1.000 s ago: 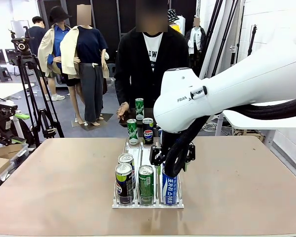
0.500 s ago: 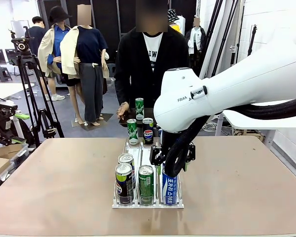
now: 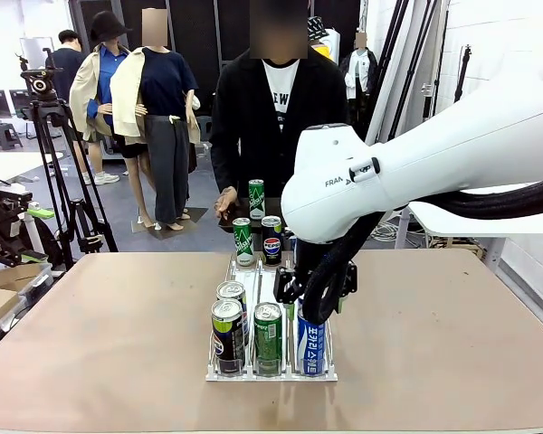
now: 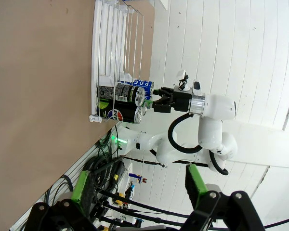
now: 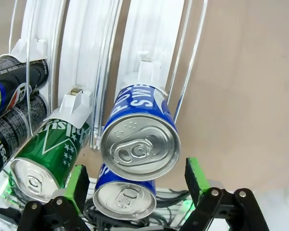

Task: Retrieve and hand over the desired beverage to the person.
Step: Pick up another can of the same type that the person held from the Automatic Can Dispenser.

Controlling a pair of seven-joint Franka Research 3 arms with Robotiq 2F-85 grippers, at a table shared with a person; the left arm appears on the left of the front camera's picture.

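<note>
A matte brown table (image 3: 100,344) carries a white wire-and-plastic rack (image 3: 262,278) with three lanes, running from the middle of the near edge towards the far edge. At its near end stand smooth cylindrical metal cans. Two black-and-green cans (image 3: 226,330) sit one behind the other in the left lane, a glossy green can (image 3: 268,333) in the middle lane, and a blue can with white lettering (image 3: 313,348) in the right lane.

The right gripper (image 5: 135,166) hangs over the right lane with its jaws spread wide. Its green pads (image 5: 78,185) stand on either side of a blue can's silver pull-tab top, with a gap showing on each side.

The left gripper (image 4: 139,173) is well apart from the rack, its jaws wide with nothing between them.

At the rack's far end stand a green can (image 3: 242,240) and a dark cola can (image 3: 271,240). The person in a long black jacket (image 3: 276,117) stands at the table's far edge.
</note>
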